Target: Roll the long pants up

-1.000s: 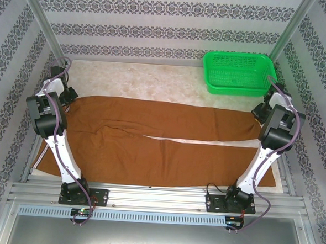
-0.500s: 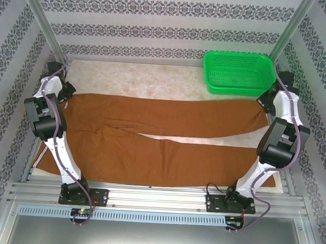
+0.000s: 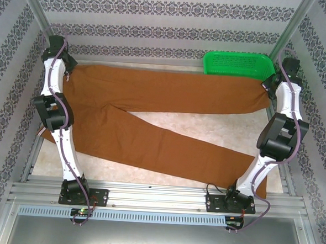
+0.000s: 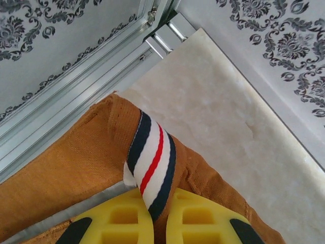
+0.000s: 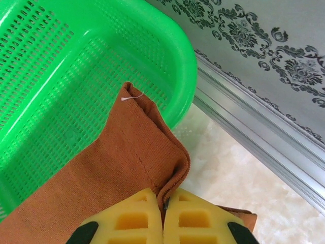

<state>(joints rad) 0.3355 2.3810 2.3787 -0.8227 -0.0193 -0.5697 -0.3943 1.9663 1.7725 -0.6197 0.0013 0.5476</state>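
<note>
Left pincer [image 4: 155, 223] bites shut on the long pants [image 4: 71, 168] at a corner with a navy, white and red striped band [image 4: 152, 157]; right pincer [image 5: 163, 218] is clamped on a leg's hem. One leg trails diagonally over the counter [image 3: 207, 122] to its near right edge. Farther back, the other leg stretches between the pincers, its end over the green basket [image 5: 177, 46] rim.

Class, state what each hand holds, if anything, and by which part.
Both hold the rust-brown fabric long pants: left hand at the striped waistband, right hand at a leg's hem.
</note>
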